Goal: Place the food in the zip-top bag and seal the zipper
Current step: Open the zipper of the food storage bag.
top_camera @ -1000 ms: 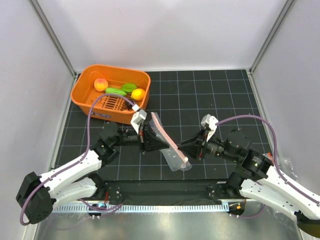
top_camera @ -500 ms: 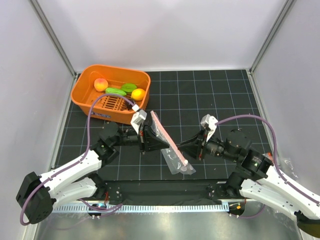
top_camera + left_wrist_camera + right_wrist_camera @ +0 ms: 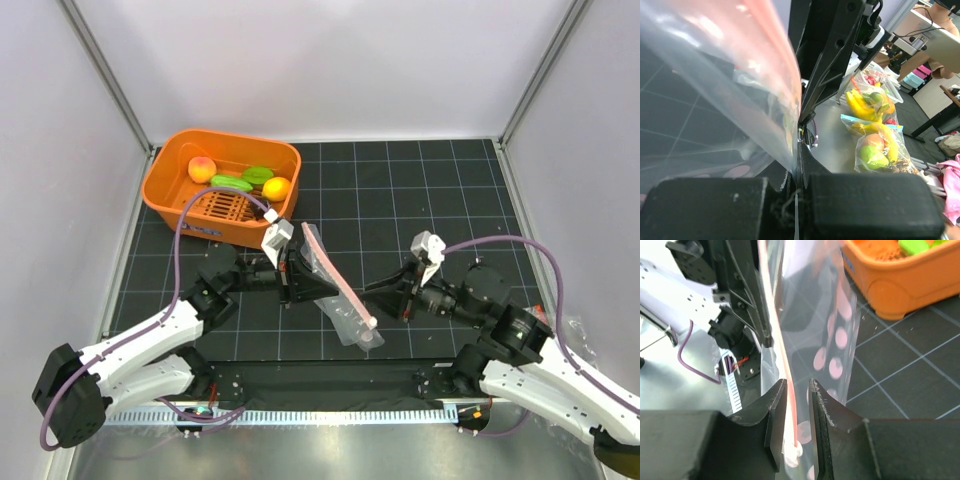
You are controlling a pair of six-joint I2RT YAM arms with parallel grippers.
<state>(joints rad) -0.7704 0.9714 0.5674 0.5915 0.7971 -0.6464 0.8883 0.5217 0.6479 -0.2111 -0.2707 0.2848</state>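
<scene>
I am holding the bag [image 3: 347, 314] up over the dark gridded table [image 3: 420, 190] between the two arms, with its zipper [image 3: 338, 280] running as a slanted pink line from the left arm down toward the right one. My left gripper [image 3: 797, 172] is clamping shut on the clear film near the mouth; its fingers are meeting with the plastic pinched between them. My right gripper [image 3: 795, 405] is sitting at the other end with its jaws a little apart, and the pink strip is just beyond the fingertips. The food is all lying in the orange basket [image 3: 160, 188] at the far left: the peach ball [image 3: 202, 168], the two green pieces [image 3: 232, 183] and the yellow fruit [image 3: 276, 188], well apart from the bag.
</scene>
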